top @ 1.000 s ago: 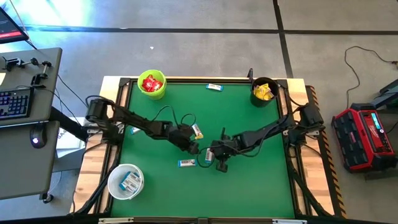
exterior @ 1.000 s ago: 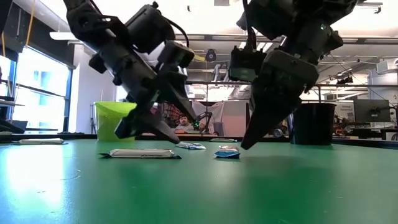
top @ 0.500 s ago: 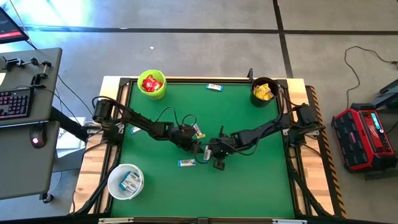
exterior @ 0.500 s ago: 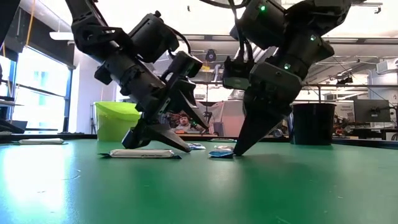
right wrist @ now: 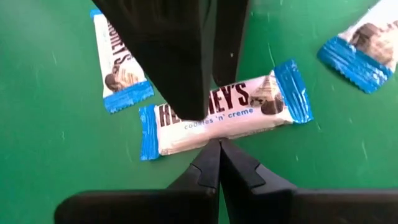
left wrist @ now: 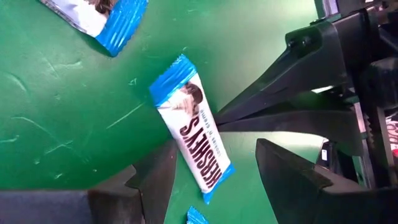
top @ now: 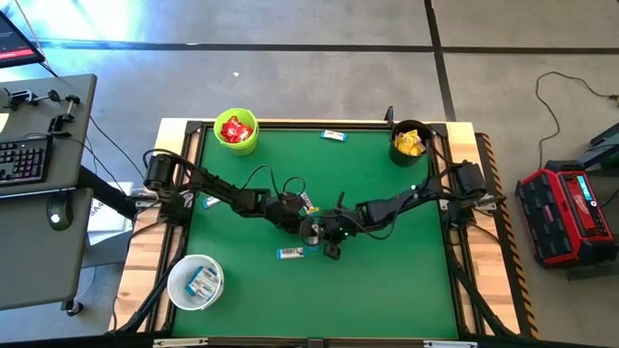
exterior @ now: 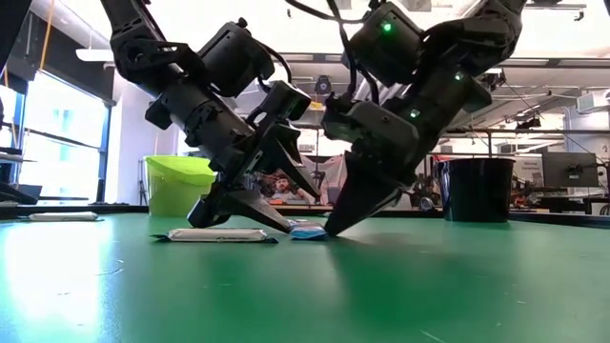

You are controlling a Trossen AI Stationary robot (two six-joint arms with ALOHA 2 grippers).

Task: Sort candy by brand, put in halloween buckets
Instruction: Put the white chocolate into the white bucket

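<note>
A white-and-blue candy bar (left wrist: 194, 144) lies flat on the green table between my two grippers. My left gripper (left wrist: 211, 186) is open, and the bar's near end lies between its fingers. My right gripper (right wrist: 214, 149) is shut, with its tips at the bar's long side. Both meet at mid-table (top: 317, 234). More bars lie loose (top: 290, 253) (top: 308, 203) (top: 334, 135). The lime green bucket (top: 235, 130) holds red packets, the black bucket (top: 411, 143) holds yellow ones, and the white bucket (top: 196, 280) holds bars. My left gripper straddles the bar's end (left wrist: 214, 177); I cannot tell whether a finger touches it. My right gripper's shut fingertips (right wrist: 214, 152) meet the bar's long side (right wrist: 214, 134) near mid-length, slanting down from the table's right. The bar lies flat on the table, crosswise to those fingers.
Another bar (exterior: 217, 234) lies just nearer the table's near edge than the left gripper, and one (top: 208, 201) lies by the left edge. The buckets stand at the far left, far right and near left corners. Bare green table spreads to the near right.
My shut right gripper has moved toward the table's left and a little down, toward my left gripper. The small bar at its tips has slid flat along the table with it, ending between the left gripper's open fingers.
</note>
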